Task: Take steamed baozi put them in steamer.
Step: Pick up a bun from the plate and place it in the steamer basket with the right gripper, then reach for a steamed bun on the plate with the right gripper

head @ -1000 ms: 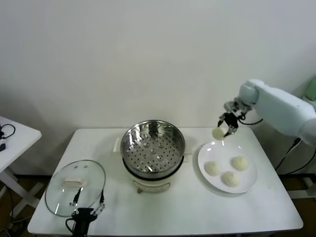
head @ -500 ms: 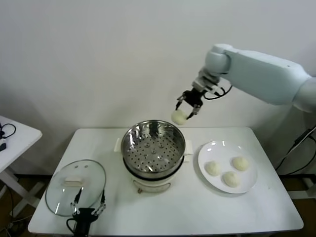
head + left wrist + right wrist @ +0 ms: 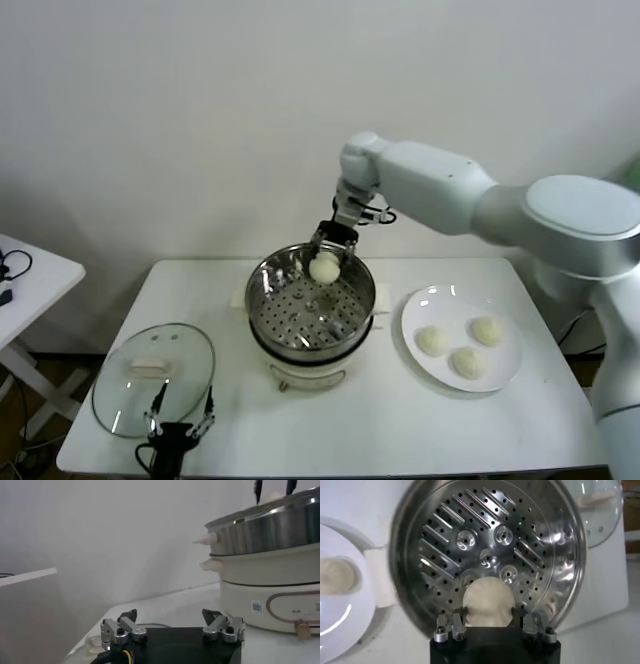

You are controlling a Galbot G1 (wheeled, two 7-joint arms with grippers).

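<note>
Above the steamer [image 3: 310, 300], right gripper [image 3: 326, 262] clasps one baozi [image 3: 488, 601] (left parked).

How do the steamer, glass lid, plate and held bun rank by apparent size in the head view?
1. Steamer, largest.
2. Plate and glass lid: look about alike, so unranked.
3. Bun in the right claw, smallest. It hangs above the steamer, nearer the camera, yet plainly looks smallest.
</note>
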